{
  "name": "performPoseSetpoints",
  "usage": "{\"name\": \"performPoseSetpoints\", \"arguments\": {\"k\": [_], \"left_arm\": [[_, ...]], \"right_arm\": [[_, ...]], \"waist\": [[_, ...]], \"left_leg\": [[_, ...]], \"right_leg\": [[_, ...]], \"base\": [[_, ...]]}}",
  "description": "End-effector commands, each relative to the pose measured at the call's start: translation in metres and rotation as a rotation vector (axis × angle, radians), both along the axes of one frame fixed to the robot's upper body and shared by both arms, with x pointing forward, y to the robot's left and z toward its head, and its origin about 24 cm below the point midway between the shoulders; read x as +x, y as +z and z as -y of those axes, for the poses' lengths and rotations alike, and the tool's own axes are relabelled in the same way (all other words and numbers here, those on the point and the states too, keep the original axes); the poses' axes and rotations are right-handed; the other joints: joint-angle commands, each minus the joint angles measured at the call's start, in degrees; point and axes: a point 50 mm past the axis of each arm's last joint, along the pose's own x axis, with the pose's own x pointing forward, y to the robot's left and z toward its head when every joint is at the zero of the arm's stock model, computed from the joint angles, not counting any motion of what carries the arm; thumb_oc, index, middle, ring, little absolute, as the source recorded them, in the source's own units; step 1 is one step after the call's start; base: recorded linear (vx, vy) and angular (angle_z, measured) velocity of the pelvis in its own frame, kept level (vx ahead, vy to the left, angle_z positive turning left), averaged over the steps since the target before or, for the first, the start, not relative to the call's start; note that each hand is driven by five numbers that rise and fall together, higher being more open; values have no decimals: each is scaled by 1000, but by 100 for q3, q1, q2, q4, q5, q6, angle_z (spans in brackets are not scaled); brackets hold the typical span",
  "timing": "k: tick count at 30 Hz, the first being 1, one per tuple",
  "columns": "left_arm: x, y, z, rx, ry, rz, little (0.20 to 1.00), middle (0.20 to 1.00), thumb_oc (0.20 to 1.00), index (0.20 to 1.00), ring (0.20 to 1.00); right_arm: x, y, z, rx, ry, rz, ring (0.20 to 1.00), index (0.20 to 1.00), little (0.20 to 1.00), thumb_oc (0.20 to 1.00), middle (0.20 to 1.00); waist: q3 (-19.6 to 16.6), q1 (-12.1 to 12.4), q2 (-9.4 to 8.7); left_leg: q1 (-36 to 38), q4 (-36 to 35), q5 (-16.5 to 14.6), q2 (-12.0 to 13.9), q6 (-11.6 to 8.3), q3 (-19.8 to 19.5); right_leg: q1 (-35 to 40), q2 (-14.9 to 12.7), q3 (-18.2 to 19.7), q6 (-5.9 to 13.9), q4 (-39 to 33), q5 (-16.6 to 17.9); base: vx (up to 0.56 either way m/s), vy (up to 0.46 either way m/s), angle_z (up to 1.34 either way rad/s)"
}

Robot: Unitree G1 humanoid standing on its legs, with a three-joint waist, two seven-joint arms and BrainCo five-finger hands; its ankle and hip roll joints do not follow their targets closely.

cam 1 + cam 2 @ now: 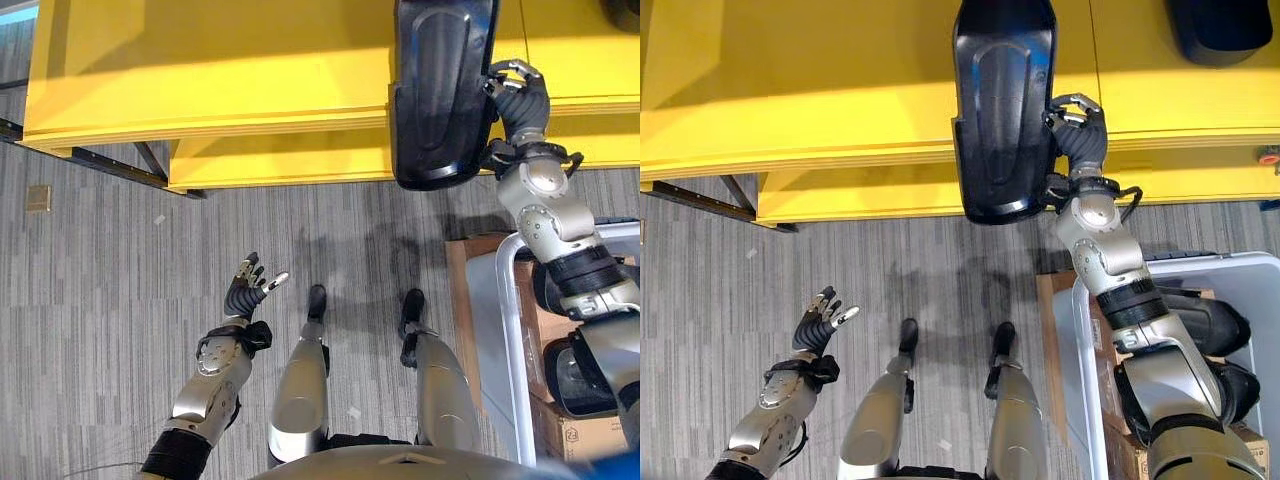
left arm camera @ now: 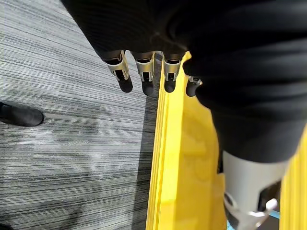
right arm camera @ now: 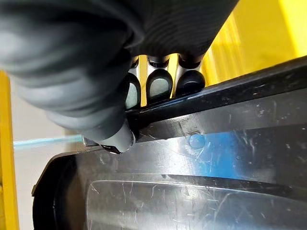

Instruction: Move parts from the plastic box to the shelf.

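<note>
the left hand hangs over the grey carpet floor, fingers loose and spread, holding nothing. the right hand has its fingers clamped on the edge of a long black plastic part, which overhangs the yellow shelf's front edge. the plastic box sits at the right.

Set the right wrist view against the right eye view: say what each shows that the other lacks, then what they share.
The right wrist view alone shows the fine scratches on the black part and the fingers hooked over its edge. The right eye view alone shows the left hand open over the floor, the plastic box with more dark parts, and another part already on the shelf. Both show the right hand gripping the black part over the yellow shelf.
</note>
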Motion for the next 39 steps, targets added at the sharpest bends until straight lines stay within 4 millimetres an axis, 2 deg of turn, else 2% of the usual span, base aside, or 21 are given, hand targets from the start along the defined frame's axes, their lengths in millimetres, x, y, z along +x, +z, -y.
{"name": "performPoseSetpoints", "arguments": {"k": [1,4,7,9,10,13,14,23,27,28,38,39], "left_arm": [[-11,12,-6,15,-37,55,1000,1000,1000,1000,1000],[-10,13,-6,11,-43,61,1000,1000,1000,1000,1000],[-10,13,-5,6,-53,56,1000,1000,1000,1000,1000],[-10,13,-5,1,-57,58,1000,1000,1000,1000,1000],[-10,14,-5,2,-64,59,1000,1000,1000,1000,1000],[-9,15,-3,-2,-76,66,1000,1000,1000,1000,1000],[-9,15,-3,-1,-76,67,1000,1000,1000,1000,1000],[-2,22,3,5,-96,107,1000,1000,1000,1000,1000],[1,25,4,3,-98,126,1000,1000,1000,1000,1000],[2,25,4,8,-96,128,1000,1000,1000,1000,1000],[10,34,5,10,-89,173,1000,1000,1000,1000,1000],[11,35,4,15,-86,175,1000,1000,1000,1000,1000]], "right_arm": [[-1,59,-3,-25,0,169,200,200,200,200,200],[4,72,-1,-29,-32,174,200,200,200,200,200],[11,98,2,-28,-83,186,200,200,200,200,200],[13,104,4,-23,-99,184,200,200,200,200,200],[15,115,12,4,-137,182,200,200,200,200,200],[18,128,22,32,-194,172,200,200,200,200,200],[18,135,33,48,-244,158,200,200,200,200,200],[8,161,77,87,-420,123,200,200,200,200,200],[1,173,85,89,-441,138,200,200,200,200,200],[0,175,87,85,-450,136,200,200,200,200,200],[-13,189,104,61,-522,150,200,200,200,200,200],[-14,192,104,53,-531,156,865,865,865,865,865]], "waist": [[-390,67,-158],[-377,94,-159],[-383,182,-153],[-379,203,-143],[-363,248,-130],[-345,303,-102],[-334,364,-83],[-225,601,-18],[-180,694,0],[-194,710,-4],[-165,829,2],[-139,833,8]], "left_leg": [[111,-33,229,304,-79,141],[79,-7,214,293,-69,119],[-33,31,194,272,-47,46],[-72,41,190,265,-41,17],[-129,76,182,251,-31,-15],[-254,142,162,221,-24,-79],[-359,198,149,200,-21,-116],[-785,553,12,50,5,-320],[-951,679,-48,-6,18,-378],[-919,696,-176,-18,4,-394],[-1030,802,-237,-93,13,-468],[-1081,818,-136,-107,25,-469]], "right_leg": [[97,-405,149,428,206,-200],[71,-412,150,422,226,-212],[19,-423,132,420,234,-236],[-2,-421,121,416,239,-255],[-29,-434,106,409,278,-280],[-91,-442,91,407,307,-307],[-145,-454,55,410,331,-319],[-335,-522,2,440,497,-403],[-398,-541,-14,451,527,-422],[-356,-537,11,483,550,-561],[-351,-553,-6,496,553,-596],[-380,-562,-32,466,535,-491]], "base": [[16,20,8],[5,6,2],[18,8,3],[18,6,10],[20,10,11],[21,6,13],[22,-7,21],[10,-2,12],[33,-4,14],[101,-20,8],[18,1,6],[0,0,0]]}}
